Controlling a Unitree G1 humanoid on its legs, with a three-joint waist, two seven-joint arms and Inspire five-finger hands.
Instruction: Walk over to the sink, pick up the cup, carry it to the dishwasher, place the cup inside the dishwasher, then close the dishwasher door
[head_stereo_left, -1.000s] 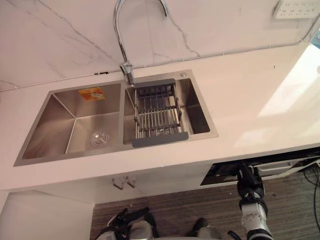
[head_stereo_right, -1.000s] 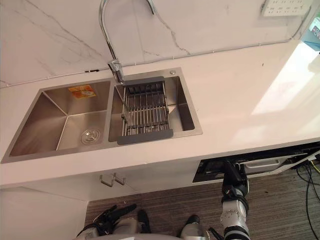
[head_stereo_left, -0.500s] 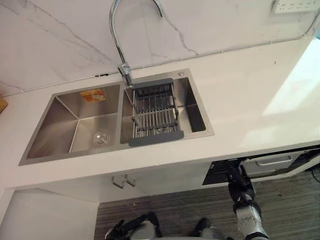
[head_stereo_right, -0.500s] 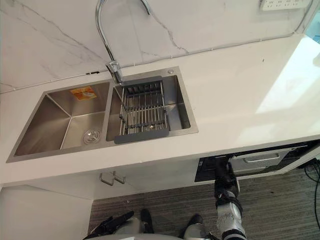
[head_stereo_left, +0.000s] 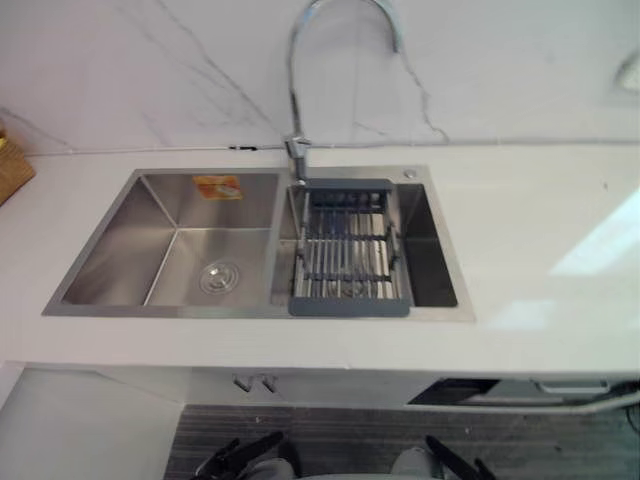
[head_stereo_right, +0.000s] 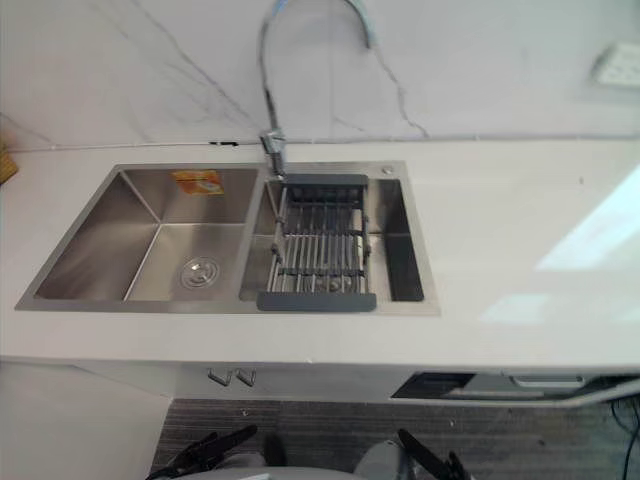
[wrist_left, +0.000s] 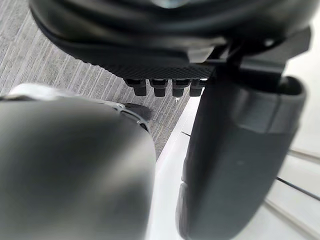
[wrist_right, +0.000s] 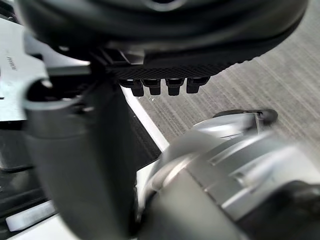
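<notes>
Left eye view, sink (head_stereo_left: 110, 250): steel, with two basins sunk in the white tabletop (head_stereo_left: 540, 240). There is an orange sticker (head_stereo_left: 217, 186) on the back wall of the left basin and a round drain (head_stereo_left: 218, 278) in its floor.
Rack (head_stereo_left: 350, 255): a grey-framed wire rack lying across the right basin, just in front of the tall curved faucet (head_stereo_left: 297, 90).
Cup: from where I stand I cannot tell where it is.
Dishwasher (head_stereo_left: 455, 391): a dark slot under the tabletop's front edge, on the robot's right.
Left robot hand (head_stereo_left: 240, 452): low over the striped grey floor (head_stereo_left: 340, 430), with dark fingers spread straight and nothing in them.
Right robot hand (head_stereo_left: 452, 462): also low, below the dishwasher, with its fingers fanned out.
Right eye view, wall socket (head_stereo_right: 615, 65): white, on the marble wall at upper right, cut off by the picture's edge here.
Door handles: two of them, on the cabinet front under the tabletop below the sink.
Left wrist view, left robot hand: the palm is seen close up, with the fingertips (wrist_left: 161, 89) in a straight row. The thumb (wrist_left: 235, 150) stands off from them, so the hand is wide and empty, with the striped floor past it.
Right wrist view, right robot hand: the same pose, with the fingertips (wrist_right: 152, 86) in a row and the thumb (wrist_right: 80, 165) held apart. It holds nothing. Beside the thumb is a white and dark edge, possibly the dishwasher's front.
</notes>
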